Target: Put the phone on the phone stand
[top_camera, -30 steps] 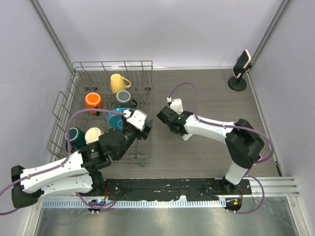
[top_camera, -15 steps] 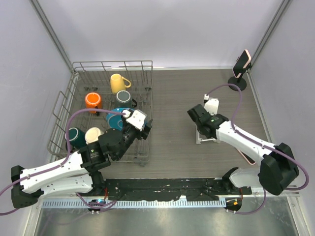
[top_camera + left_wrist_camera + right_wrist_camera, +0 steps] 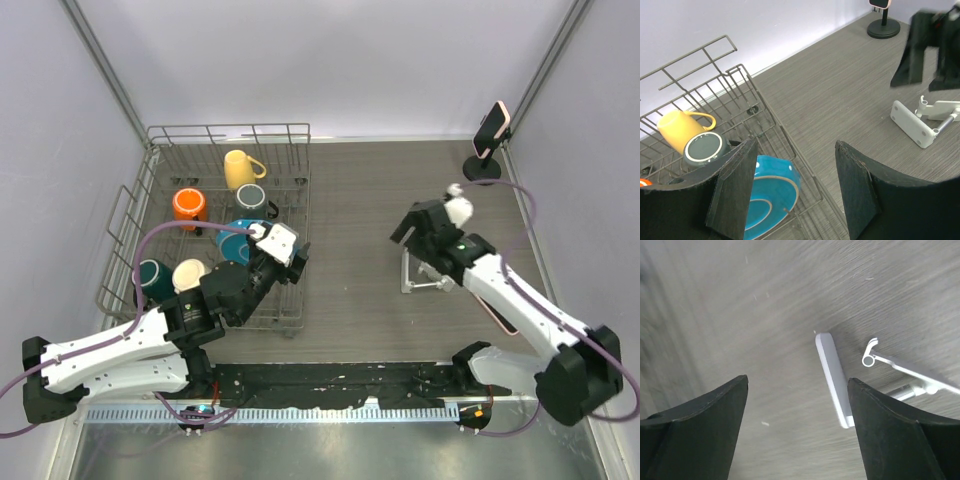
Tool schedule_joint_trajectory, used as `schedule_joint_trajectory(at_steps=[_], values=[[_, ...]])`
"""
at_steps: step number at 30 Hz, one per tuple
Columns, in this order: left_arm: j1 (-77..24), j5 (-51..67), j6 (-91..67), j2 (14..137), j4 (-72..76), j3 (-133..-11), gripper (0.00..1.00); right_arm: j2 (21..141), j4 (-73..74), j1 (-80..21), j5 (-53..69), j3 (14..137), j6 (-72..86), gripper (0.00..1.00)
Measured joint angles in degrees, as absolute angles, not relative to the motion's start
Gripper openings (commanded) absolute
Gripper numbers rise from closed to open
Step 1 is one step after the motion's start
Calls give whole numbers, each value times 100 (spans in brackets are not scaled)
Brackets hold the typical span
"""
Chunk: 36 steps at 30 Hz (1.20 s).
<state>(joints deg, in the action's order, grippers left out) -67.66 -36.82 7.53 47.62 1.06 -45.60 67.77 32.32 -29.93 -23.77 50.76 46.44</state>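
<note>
The phone (image 3: 493, 124), dark with a pink edge, sits tilted on top of the black phone stand (image 3: 482, 168) in the far right corner. The left wrist view shows the stand's round base (image 3: 883, 28) at its top edge. My right gripper (image 3: 424, 232) hangs open and empty over the right middle of the table, well short of the stand. Its jaws (image 3: 797, 382) stand wide apart over a white folding stand. My left gripper (image 3: 292, 262) hovers open over the dish rack's right edge, nothing between its fingers (image 3: 796, 146).
A white folding stand (image 3: 420, 281) sits upright under the right gripper, its plate (image 3: 832, 377) beside the right finger. The wire dish rack (image 3: 304, 178) on the left holds several mugs and a blue bowl (image 3: 765, 197). A thin pink edge (image 3: 505, 320) shows under the right forearm.
The right arm swung from the table's middle over to the right and its jaws opened wide. The white folding stand now lies uncovered below it. The left arm stayed still.
</note>
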Motion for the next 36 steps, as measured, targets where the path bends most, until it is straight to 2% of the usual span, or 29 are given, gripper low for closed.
schedule_joint_trajectory(at_steps=[5, 11, 14, 15, 16, 23, 29, 32, 33, 35, 36], values=[[-6766, -3680, 749, 4764, 106, -4560, 67, 5957, 3599, -1894, -1940, 4998, 7035, 88], [-6766, -3638, 746, 4762, 106, -4560, 67, 5758, 4099, -1791, -1979, 4980, 9039, 88], [-6766, -3642, 751, 4762, 106, -4560, 67, 5734, 4174, -1776, -2067, 4908, 9550, 88], [-6766, -3642, 751, 4759, 106, -4560, 67, 5732, 4193, -1776, -2086, 4845, 9730, 98], [-6766, -3640, 751, 4755, 106, -4560, 67, 5723, 4200, -1772, -2091, 4786, 9878, 99], [-6766, -3640, 749, 4720, 104, -4560, 67, 5172, 3959, -1693, -1852, 3861, 10927, 99], [-6766, -3640, 749, 4718, 104, -4560, 67, 5424, 3819, -1452, -1459, 3697, 11194, 98], [-6772, -3640, 751, 4718, 104, -4560, 67, 5745, 3793, -1264, -1247, 3787, 11155, 90], [-6775, -3642, 751, 4718, 106, -4560, 67, 5857, 3778, -1205, -1181, 3828, 11131, 77], [-6777, -3642, 751, 4718, 104, -4560, 67, 6012, 3736, -1118, -1116, 3885, 11096, 67], [-6777, -3642, 751, 4718, 106, -4560, 67, 6045, 3704, -1074, -1094, 3894, 11098, 58]])
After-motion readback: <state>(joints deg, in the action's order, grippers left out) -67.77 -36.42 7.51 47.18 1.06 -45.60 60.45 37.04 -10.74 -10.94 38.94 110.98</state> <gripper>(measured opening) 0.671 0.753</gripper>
